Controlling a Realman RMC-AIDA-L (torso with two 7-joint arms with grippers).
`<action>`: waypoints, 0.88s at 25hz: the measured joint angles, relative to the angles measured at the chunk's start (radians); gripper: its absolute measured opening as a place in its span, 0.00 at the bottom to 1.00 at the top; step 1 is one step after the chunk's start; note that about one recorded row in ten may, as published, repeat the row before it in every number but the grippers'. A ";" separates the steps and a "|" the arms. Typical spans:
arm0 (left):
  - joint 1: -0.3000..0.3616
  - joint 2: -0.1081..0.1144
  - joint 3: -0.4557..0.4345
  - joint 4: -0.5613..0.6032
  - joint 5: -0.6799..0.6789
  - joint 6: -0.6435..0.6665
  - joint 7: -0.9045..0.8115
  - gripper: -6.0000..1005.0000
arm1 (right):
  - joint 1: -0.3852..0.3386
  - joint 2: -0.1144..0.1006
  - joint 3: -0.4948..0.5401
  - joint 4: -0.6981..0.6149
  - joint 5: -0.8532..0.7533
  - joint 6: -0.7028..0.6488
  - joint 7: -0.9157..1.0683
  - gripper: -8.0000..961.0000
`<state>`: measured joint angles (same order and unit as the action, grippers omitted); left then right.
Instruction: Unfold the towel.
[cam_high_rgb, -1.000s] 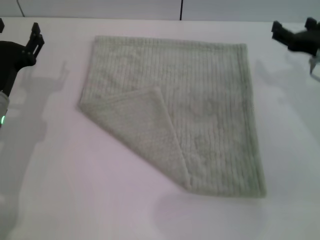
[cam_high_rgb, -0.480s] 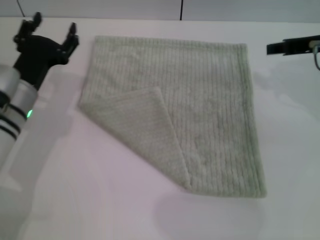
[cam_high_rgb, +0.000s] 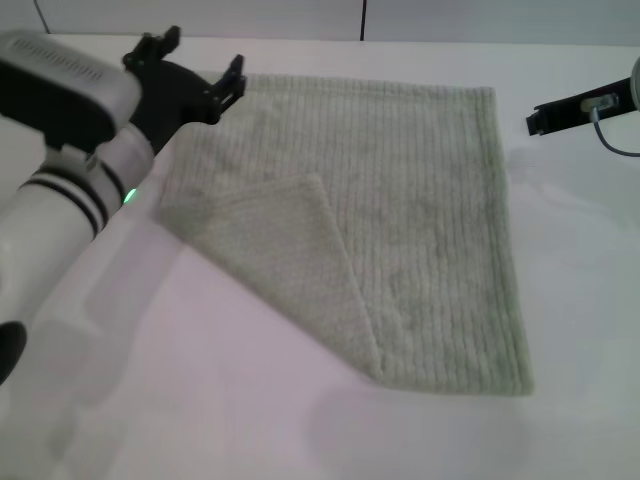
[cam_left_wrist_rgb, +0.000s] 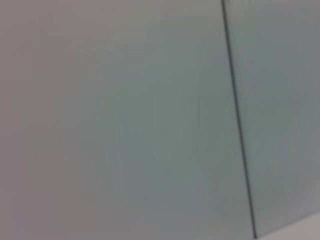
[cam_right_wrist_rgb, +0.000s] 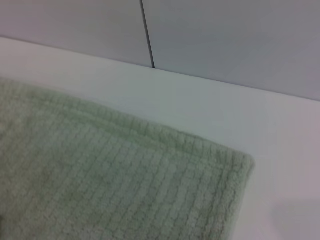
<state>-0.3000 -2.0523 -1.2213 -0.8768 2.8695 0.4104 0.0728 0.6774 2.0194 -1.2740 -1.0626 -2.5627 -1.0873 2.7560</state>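
Pale sage towel (cam_high_rgb: 420, 220) lying flat on the white table (cam_high_rgb: 200, 400), its near left corner turned over into a triangular flap (cam_high_rgb: 290, 265) whose tip points toward the middle of the cloth. The nap is terry, with fine parallel ribs running from near to far and a thicker hemmed border; the flap shows a finer, less ribbed face. The cloth is soft and limp, so it is likely to drape and drag rather than hold a shape.

Farther back, the left tool (cam_high_rgb: 190, 65) hovers above the far left corner of the towel, its dark fingers (cam_high_rgb: 232, 78) spread apart and holding nothing. The right tool (cam_high_rgb: 560, 110) sits off the far right edge of the cloth, clear of it; I cannot tell whether it is apart or together. The right wrist view shows the far right corner (cam_right_wrist_rgb: 235, 165) rounded and lying flat.

Risks, as judged from this layout: a pinch taken at the far corner rather than at the flap would lift or bunch the sheet and leave the fold; a grip through both layers would drag the whole towel across the smooth table
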 joint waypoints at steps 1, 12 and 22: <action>0.002 -0.001 0.000 -0.065 0.007 -0.102 0.002 0.80 | 0.000 0.002 0.000 0.000 -0.003 0.001 -0.002 0.22; 0.038 -0.004 0.010 -0.370 0.010 -0.498 0.050 0.80 | 0.007 0.011 0.005 0.035 -0.002 0.098 -0.009 0.01; 0.040 -0.008 -0.026 -0.778 0.004 -1.137 0.101 0.80 | 0.055 0.016 -0.001 0.168 0.002 0.194 -0.037 0.01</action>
<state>-0.2600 -2.0605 -1.2475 -1.6545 2.8740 -0.7267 0.1736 0.7328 2.0357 -1.2746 -0.8947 -2.5608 -0.8937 2.7186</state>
